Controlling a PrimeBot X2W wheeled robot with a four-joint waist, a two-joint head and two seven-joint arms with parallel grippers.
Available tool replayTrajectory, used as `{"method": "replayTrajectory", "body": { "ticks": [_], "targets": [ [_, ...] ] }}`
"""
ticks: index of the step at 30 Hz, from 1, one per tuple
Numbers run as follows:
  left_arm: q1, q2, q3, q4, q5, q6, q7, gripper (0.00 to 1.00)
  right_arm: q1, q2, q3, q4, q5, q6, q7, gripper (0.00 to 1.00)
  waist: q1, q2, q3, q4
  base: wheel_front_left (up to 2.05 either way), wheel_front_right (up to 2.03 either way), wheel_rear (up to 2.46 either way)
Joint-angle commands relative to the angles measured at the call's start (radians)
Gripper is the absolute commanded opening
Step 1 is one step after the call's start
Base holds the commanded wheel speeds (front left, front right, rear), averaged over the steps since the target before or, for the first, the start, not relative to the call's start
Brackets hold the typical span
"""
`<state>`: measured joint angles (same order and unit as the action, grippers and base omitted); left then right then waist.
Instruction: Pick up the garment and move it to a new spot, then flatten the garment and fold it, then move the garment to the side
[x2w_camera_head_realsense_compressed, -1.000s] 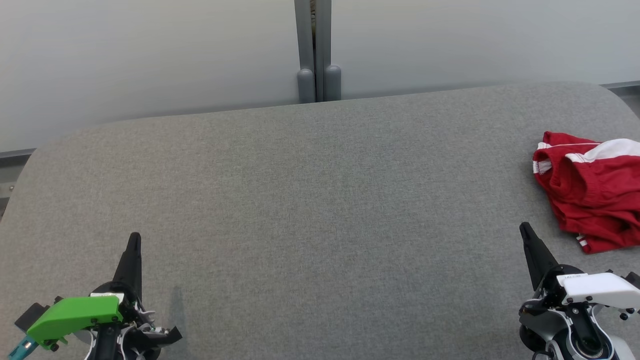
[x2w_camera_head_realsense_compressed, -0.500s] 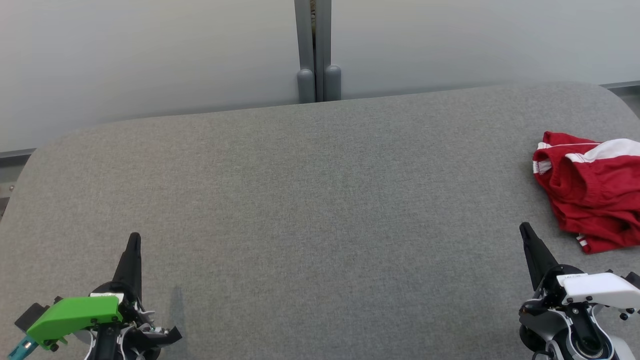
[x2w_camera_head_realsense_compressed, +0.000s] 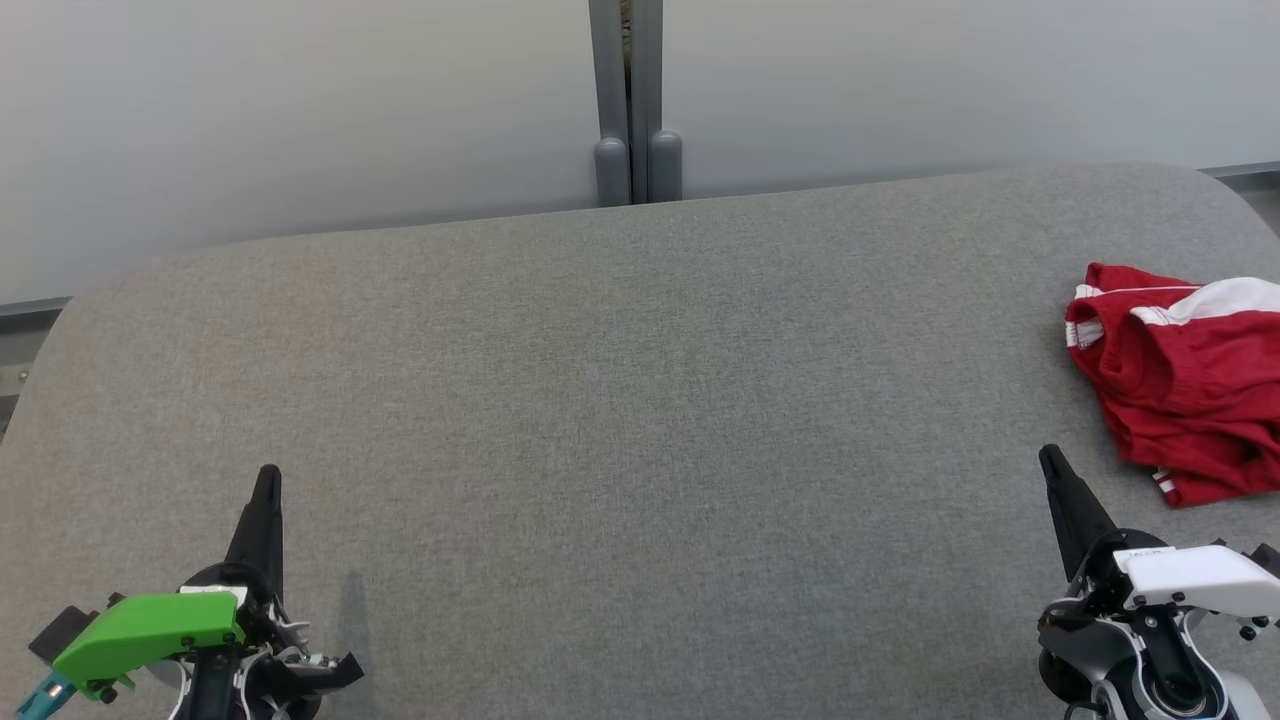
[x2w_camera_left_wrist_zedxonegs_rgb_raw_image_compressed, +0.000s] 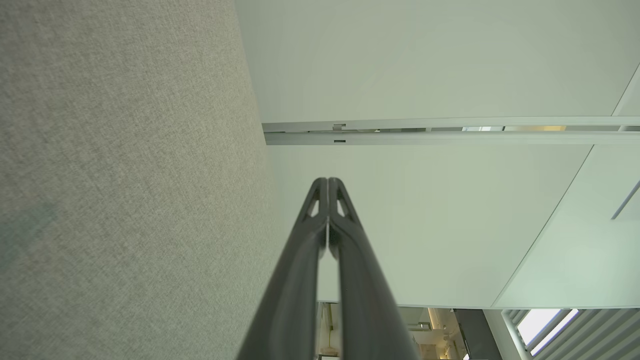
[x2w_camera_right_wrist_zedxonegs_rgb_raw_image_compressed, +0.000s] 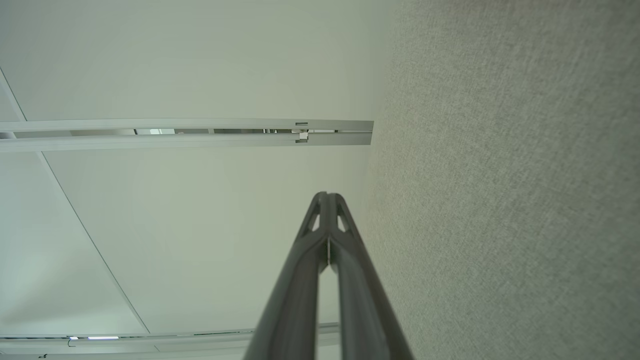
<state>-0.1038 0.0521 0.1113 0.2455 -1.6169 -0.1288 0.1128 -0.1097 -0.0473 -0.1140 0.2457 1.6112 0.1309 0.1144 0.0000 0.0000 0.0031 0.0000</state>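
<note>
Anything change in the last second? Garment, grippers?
No visible change. The crumpled red-and-white fabric garment lies where it was at the right edge of the grey fabric-covered table, untouched. The left gripper and right gripper stay shut and empty near the front corners.

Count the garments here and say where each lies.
1. The red garment lies crumpled at the right side of the grey surface, cut off by the picture's edge; more may be hidden.

The left gripper (x2w_camera_left_wrist_zedxonegs_rgb_raw_image_compressed: 328, 183) rises from the bottom edge, its two dark fingers pressed together at the tips. The grey fabric worktop (x2w_camera_left_wrist_zedxonegs_rgb_raw_image_compressed: 125, 175) fills the left side, its edge meeting a pale wall (x2w_camera_left_wrist_zedxonegs_rgb_raw_image_compressed: 425, 60) crossed by a grey rail (x2w_camera_left_wrist_zedxonegs_rgb_raw_image_compressed: 450, 131).
</note>
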Motion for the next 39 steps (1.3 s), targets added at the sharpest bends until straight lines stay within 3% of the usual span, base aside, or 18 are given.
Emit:
{"method": "replayTrajectory", "body": {
  "ticks": [1, 39],
  "targets": [
    [-0.011, 0.001, 0.003, -0.001, 0.004, -0.005, 0.002, 0.00, 0.003, -0.006, -0.002, -0.004, 0.004, 0.000, 0.003, 0.00, 0.0000, 0.0000, 0.000, 0.000, 0.00, 0.00, 0.00],
    [-0.011, 0.000, 0.005, -0.001, 0.006, -0.005, 0.004, 0.00, 0.003, -0.006, -0.002, -0.004, 0.004, 0.000, 0.003, 0.00, 0.0000, 0.0000, 0.000, 0.000, 0.00, 0.00, 0.00]
  ]
}}
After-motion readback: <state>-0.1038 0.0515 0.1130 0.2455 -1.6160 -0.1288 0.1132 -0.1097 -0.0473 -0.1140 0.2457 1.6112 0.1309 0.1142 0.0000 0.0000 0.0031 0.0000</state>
